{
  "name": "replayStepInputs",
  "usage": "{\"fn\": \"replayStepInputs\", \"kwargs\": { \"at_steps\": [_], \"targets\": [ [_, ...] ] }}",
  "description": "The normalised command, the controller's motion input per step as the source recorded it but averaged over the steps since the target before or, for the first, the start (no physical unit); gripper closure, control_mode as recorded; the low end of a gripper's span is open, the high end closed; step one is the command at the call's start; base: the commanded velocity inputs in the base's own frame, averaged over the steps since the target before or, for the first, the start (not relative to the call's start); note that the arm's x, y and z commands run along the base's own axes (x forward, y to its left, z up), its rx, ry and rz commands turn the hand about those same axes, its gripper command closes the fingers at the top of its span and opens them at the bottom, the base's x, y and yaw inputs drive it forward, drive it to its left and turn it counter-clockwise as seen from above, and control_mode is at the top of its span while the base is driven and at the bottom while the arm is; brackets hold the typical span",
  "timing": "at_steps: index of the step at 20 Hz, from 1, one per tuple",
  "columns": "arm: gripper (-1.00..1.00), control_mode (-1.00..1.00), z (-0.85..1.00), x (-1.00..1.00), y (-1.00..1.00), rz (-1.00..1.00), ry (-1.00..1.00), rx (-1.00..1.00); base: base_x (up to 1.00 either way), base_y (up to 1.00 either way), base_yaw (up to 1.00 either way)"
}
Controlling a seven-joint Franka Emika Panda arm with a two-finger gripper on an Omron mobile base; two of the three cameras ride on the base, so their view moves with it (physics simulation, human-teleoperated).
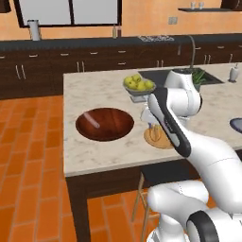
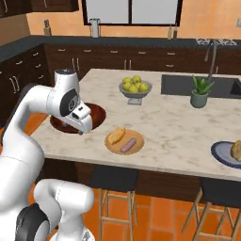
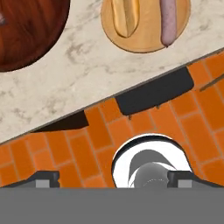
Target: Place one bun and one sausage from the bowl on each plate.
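Note:
The reddish-brown wooden bowl (image 1: 105,124) lies on the island's left part with one sausage (image 1: 93,122) in it. To its right, the tan-orange plate (image 2: 124,141) carries a bun (image 2: 116,135) and a sausage (image 2: 128,145). At the island's far right, the dark blue-grey plate (image 2: 225,153) holds the other bun (image 2: 236,149). My gripper (image 2: 84,132) hangs over the counter's front edge, between bowl and tan plate. In the hand view the gripper (image 3: 113,179) is open and holds nothing, with the bowl (image 3: 30,30) and tan plate (image 3: 144,30) ahead of it.
A grey pedestal bowl of yellow-green fruit (image 2: 135,88) stands behind the tan plate. A sink (image 2: 188,84) and a potted plant (image 2: 201,92) are at the back right. Dark stools (image 2: 113,176) sit under the counter's front edge, above orange tile floor.

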Motion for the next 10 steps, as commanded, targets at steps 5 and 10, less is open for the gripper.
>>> {"fn": "replayStepInputs", "kwargs": {
  "at_steps": [5,10],
  "targets": [
    [-1.0,1.0,0.0,0.0,0.0,0.0,0.0,0.0,0.51,0.97,0.06],
    [-1.0,-1.0,0.0,0.8,0.01,0.01,0.0,-0.03,0.2,0.13,0.0]
  ]
}}
